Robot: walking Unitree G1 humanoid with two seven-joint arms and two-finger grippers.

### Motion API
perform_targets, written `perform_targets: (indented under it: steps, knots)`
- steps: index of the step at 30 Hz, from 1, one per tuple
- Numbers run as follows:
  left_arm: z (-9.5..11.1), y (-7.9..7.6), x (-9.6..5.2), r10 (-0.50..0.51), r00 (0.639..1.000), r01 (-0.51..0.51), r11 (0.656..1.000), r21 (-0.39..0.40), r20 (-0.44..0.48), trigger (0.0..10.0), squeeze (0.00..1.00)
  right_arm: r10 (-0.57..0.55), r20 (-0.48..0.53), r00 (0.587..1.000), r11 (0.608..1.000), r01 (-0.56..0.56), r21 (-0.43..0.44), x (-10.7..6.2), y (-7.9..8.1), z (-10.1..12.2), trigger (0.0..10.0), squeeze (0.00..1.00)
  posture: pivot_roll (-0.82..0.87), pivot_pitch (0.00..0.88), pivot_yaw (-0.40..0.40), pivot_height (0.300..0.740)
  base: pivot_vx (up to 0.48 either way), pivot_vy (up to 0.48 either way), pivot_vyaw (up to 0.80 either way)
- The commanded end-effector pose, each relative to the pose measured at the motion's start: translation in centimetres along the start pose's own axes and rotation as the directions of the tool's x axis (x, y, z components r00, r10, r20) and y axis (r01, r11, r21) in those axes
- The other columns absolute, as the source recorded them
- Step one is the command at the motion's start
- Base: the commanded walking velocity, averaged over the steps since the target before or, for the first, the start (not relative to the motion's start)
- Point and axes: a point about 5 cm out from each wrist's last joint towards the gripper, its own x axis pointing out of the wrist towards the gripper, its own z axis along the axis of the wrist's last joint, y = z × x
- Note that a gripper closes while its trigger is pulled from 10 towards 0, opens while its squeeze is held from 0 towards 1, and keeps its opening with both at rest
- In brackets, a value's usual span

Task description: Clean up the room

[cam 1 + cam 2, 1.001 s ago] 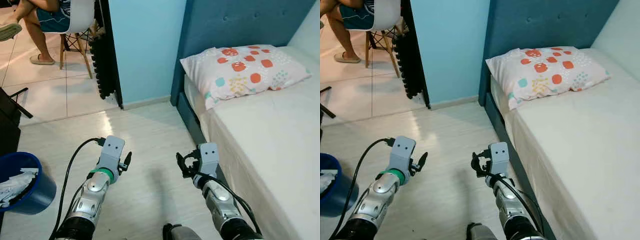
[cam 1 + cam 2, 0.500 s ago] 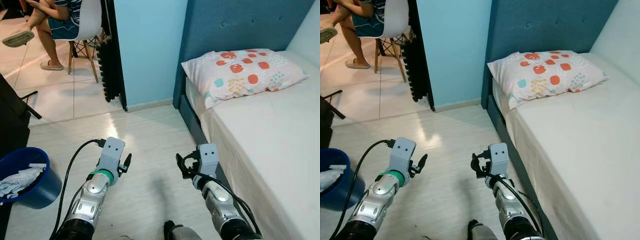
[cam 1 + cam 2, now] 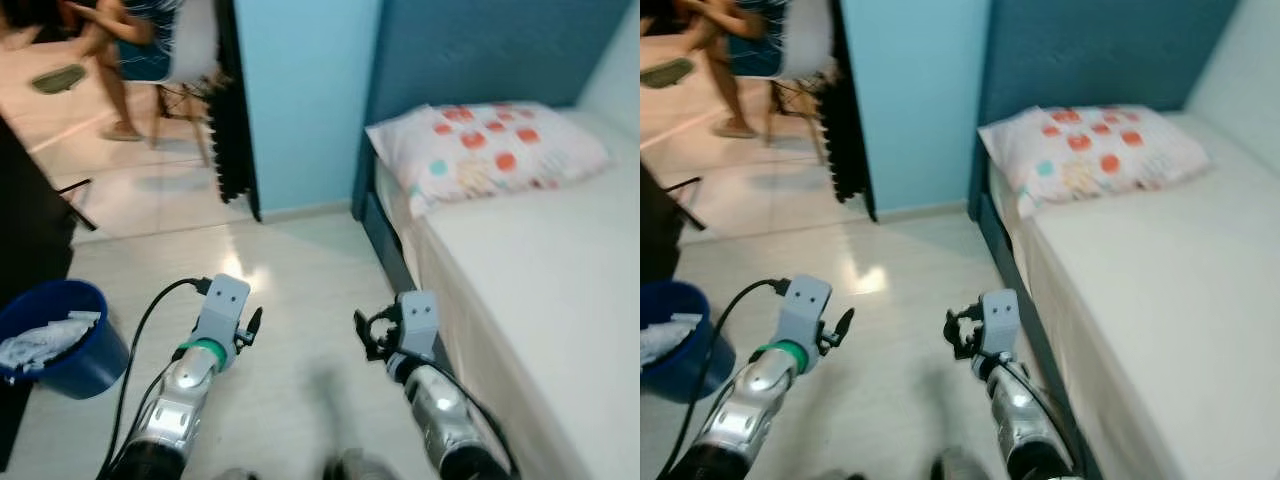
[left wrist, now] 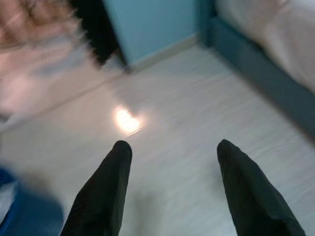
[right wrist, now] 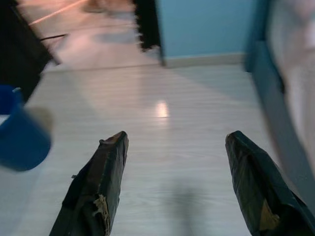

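Observation:
A blue bucket (image 3: 52,338) holding crumpled white paper or cloth stands on the pale floor at the left. Its blurred shape is also in the right wrist view (image 5: 22,135). A white pillow (image 3: 488,148) with red and teal spots lies at the head of the bed (image 3: 560,310). My left gripper (image 3: 251,325) is held well above the floor, open and empty, as the left wrist view (image 4: 173,145) shows. My right gripper (image 3: 366,335) hovers close to the bed's side. It is open too, with bare floor between its fingers (image 5: 178,135).
A person sits on a white chair (image 3: 170,45) at the back left on tiled floor. A dark piece of furniture (image 3: 28,225) stands at the left edge, above the bucket. A black ribbed panel (image 3: 235,130) leans beside the light blue wall (image 3: 305,95). The blue headboard (image 3: 480,50) rises behind the pillow.
The picture has shifted and blurred, so the camera is moving; the bucket now sits further into view at the left. Both arms keep the same pose, fingers still apart.

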Motion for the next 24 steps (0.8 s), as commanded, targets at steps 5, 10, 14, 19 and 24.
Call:
perform_targets:
  steps: [5,10,14,19,24]
  knots:
    - [-0.19,-0.34,-0.02,-0.009,1.0,0.009,1.0,-0.001,-0.015,10.0,0.0,-0.012,-0.027,1.0,1.0,0.013,0.008,-0.53,-0.19,-0.85,10.0,0.0,0.05,0.0,0.03,0.74,-0.328,0.0,0.0]
    - [-0.2,-0.33,0.0,-0.009,1.0,0.009,1.0,-0.002,-0.016,10.0,0.0,-0.013,-0.028,1.0,1.0,0.013,0.008,-0.53,-0.18,-0.87,10.0,0.0,0.05,0.0,0.029,0.74,-0.186,0.0,0.0]
    - [-0.2,-0.32,0.03,-0.001,1.0,0.001,1.0,-0.005,-0.019,10.0,0.0,-0.014,-0.031,0.999,1.0,0.014,0.006,-0.55,-0.23,-0.92,10.0,0.0,0.05,0.0,0.028,0.74,0.0,0.0,0.0]
    - [-0.17,-0.46,0.12,-0.002,1.0,0.002,1.0,-0.005,-0.026,10.0,0.0,-0.013,-0.048,0.999,1.0,0.013,0.006,-0.58,-0.28,-1.11,10.0,0.0,0.05,0.0,0.028,0.74,0.0,0.0,-0.33]
    - [-0.34,-0.74,0.11,-0.017,0.999,0.017,1.0,-0.002,-0.039,10.0,0.0,-0.014,-0.054,0.998,1.0,0.016,0.025,-0.62,-0.23,-1.25,10.0,0.0,0.05,0.0,0.031,0.74,0.0,0.0,-0.79]
